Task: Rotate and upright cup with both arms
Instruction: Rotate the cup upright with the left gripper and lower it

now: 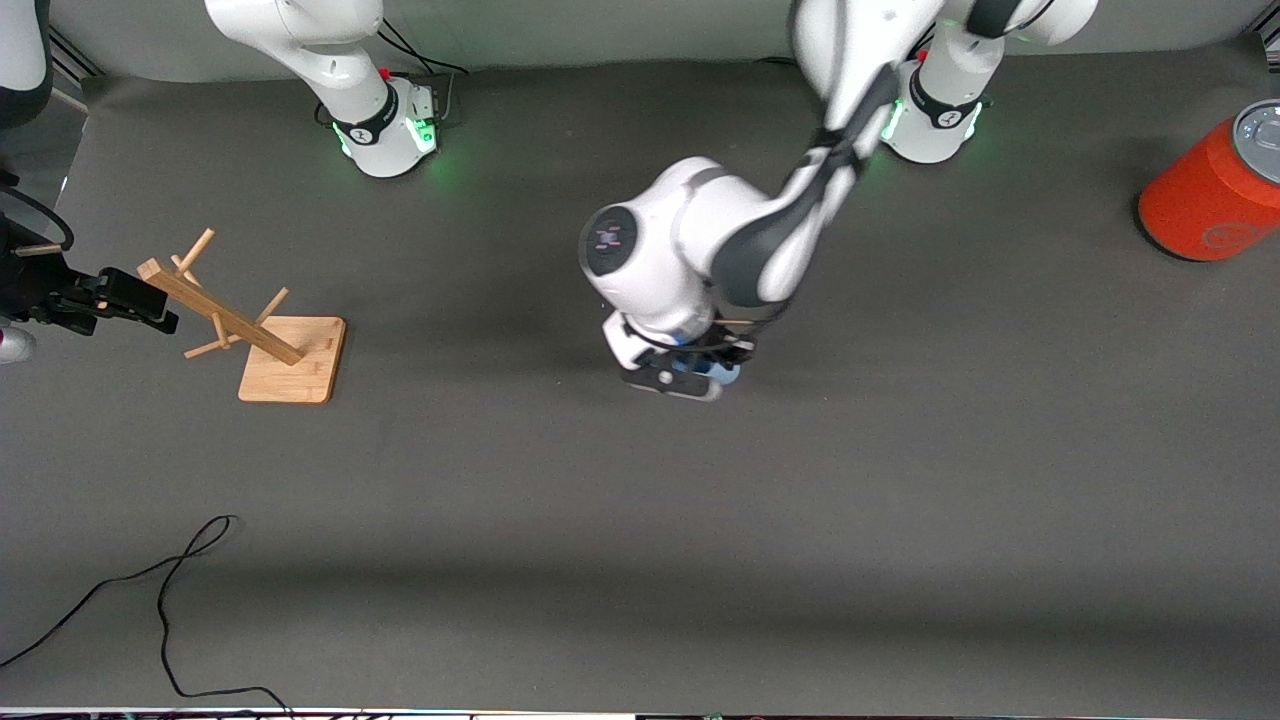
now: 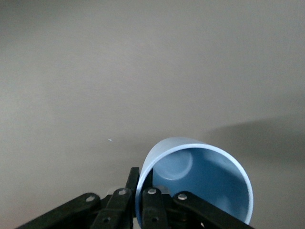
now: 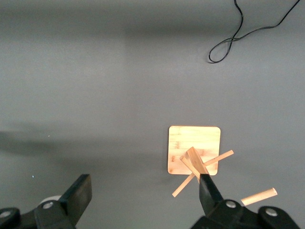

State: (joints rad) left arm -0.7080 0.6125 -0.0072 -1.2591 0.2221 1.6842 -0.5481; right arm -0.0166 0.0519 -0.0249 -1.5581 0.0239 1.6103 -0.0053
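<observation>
Gripping the cup (image 2: 200, 181) by its rim, the left gripper (image 2: 145, 200) has its jaws pinched onto the wall, one finger inside the mouth and one outside, at the lower centre of the left wrist view. The pale-blue tumbler lies tilted, its open mouth turned toward that camera and its base visible deep inside. In the front view the same left gripper (image 1: 690, 375) sits low at the middle of the frame, just under the white wrist of the left arm (image 1: 700, 250), and only a sliver of the cup (image 1: 722, 374) shows beside it; whether the cup touches the desk (image 1: 900, 500) cannot be told.

The right gripper (image 3: 143, 200) appears along the bottom edge of the right wrist view with its jaws spread wide and nothing between them; it hangs over the wooden rack (image 3: 195, 152), seen at the lower right of that view. In the front view this right gripper (image 1: 120, 300) waits at the left edge, beside the wooden rack (image 1: 250, 335) with its slanted post and pegs. An orange cylinder (image 1: 1215, 185) lies at the upper right, and a black cable (image 1: 160, 590) at the lower left.

Risk, as a judgement: a pinch on one thin wall is shallow, so turning the tapered cup may let it pivot or slide out; a hand-over to the distant right arm could drop it if the release comes early
</observation>
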